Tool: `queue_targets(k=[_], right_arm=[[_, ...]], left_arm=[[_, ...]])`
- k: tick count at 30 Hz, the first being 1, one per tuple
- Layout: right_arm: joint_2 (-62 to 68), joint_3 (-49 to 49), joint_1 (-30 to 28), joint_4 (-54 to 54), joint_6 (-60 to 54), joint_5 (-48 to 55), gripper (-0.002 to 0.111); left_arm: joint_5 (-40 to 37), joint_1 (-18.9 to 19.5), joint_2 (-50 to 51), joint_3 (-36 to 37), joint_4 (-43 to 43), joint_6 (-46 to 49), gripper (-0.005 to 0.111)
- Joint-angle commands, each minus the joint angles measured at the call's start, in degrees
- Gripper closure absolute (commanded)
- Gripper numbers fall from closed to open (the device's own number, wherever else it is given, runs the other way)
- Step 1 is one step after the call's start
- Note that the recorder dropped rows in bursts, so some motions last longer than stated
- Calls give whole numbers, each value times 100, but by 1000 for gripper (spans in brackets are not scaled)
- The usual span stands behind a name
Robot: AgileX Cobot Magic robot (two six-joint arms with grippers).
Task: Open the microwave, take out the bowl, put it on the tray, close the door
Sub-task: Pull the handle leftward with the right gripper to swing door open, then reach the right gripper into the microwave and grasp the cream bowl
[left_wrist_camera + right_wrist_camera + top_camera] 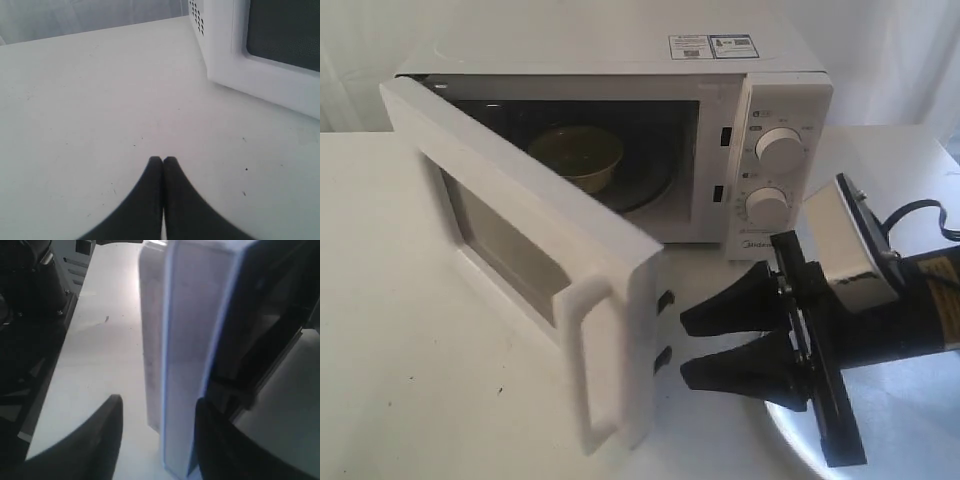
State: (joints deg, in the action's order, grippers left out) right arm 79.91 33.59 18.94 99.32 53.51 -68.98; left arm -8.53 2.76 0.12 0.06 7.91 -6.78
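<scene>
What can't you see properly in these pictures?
- Tray: exterior view, mostly behind the right gripper and cut off by the bottom edge.
- Bowl: dim inside the microwave; contents can't be told.
- Sticker and dial print: too small to read.
- Door: blurred in the right wrist view, too close.

Soft, even light floods the white counter (410, 330) and washes it nearly featureless; shadows are faint. The microwave (620, 55) cavity is dim, leaving the bowl (577, 152) murky yellow. The right hand (683, 347) reads as a near-black mass, with glare on the tray (798, 440) beneath it. Both wrist views are soft: the left hand (163, 161) blurs close to the lens, and the door (185, 340) beside the right hand smears with a bluish fringe.
</scene>
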Motion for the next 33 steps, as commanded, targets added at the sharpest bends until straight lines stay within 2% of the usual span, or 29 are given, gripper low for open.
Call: queue_targets(k=[1, 2, 4, 5, 7, 13, 20, 22, 24, 27, 28, 29, 33], right_arm=[[-438, -75, -23, -557, -315, -98, 76], [-506, -97, -23, -790, -432, -37, 85], [-531, -108, 32, -1247, -486, 792, 104], [-494, -108, 92, -1499, -511, 1159, 108], [-350, -108, 248, -1966, -840, 1496, 108], [542, 289, 977, -3785, -2219, 1638, 108], [1757, 1708, 1703, -4633, -3751, 3244, 108], [2045, 2099, 1773, -4644, -3939, 3655, 102], [2301, 2423, 1820, -4608, -4030, 3873, 89], [2669, 2774, 1837, -4508, -4177, 3932, 66], [2894, 2986, 1872, -4508, -4188, 3974, 53], [3001, 3102, 1927, -4508, -4188, 4033, 50], [3582, 3818, 2250, -4508, -4453, 4541, 52]], left_arm=[[3, -5, -12, -6, -17, -37, 107], [3, -5, -12, -6, -17, -37, 107], [3, -5, -12, -6, -17, -37, 107], [3, -5, -12, -6, -17, -37, 107], [3, -5, -12, -6, -17, -37, 107], [3, -5, -12, -6, -17, -37, 107], [3, -5, -12, -6, -17, -37, 107], [3, -5, -12, -6, -17, -37, 107], [3, -5, -12, -6, -17, -37, 107], [3, -5, -12, -6, -17, -37, 107], [3, -5, -12, -6, -17, -37, 107], [3, -5, -12, -6, -17, -37, 107], [3, -5, -12, -6, -17, -37, 107]])
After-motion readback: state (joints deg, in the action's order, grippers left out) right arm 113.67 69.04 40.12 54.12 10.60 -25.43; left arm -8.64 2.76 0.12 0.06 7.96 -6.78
